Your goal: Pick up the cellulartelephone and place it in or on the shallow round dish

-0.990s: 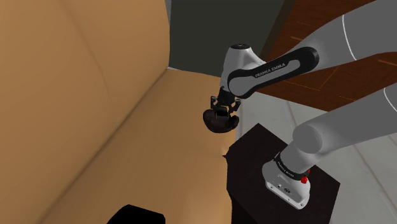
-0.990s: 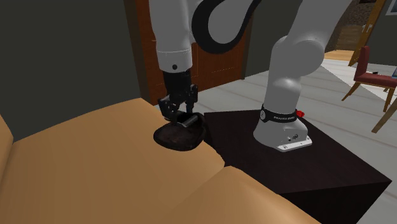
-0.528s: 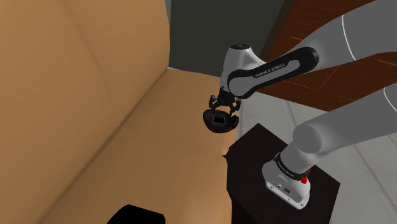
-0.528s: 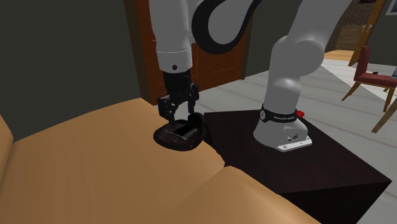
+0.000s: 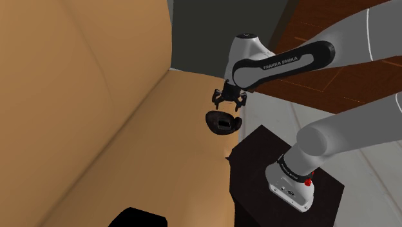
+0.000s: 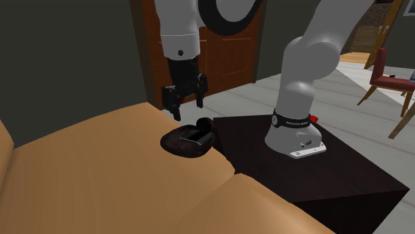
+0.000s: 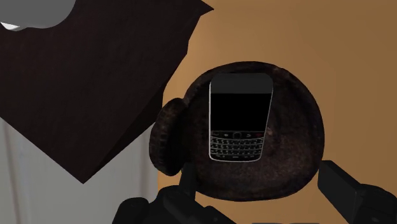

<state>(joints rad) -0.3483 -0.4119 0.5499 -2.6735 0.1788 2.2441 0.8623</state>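
Lying in the dish: the cellular telephone [image 7: 242, 118] lay flat and face up inside the shallow round dish [image 7: 296, 127], near its middle.
Phone detail: the wrist view gave a black screen above a small keypad, framed by a pale rim. The second exterior view gave a dark slab with a light edge in the dish's hollow.
Dish: it was dark brown, rough-looking and round, with a small lobe on the side toward the stand. It sat on a tan cushioned surface [image 6: 100, 173].
Gripper: the gripper [image 6: 187, 105] hung above the dish, clear of both dish and phone. The second exterior view made that gap plain from the side, while the wrist view looked straight down into the dish.
Jaws: they stood spread apart, with nothing between them.
Stand: the dark box [image 6: 332, 173] was just beside the dish on the lobe's side. Whether the two touched could not be told.
Shoulder view: a tan back panel [image 5: 77, 77] rose to the left of the dish, and the arm's lettered link [image 5: 283, 61] crossed above it.
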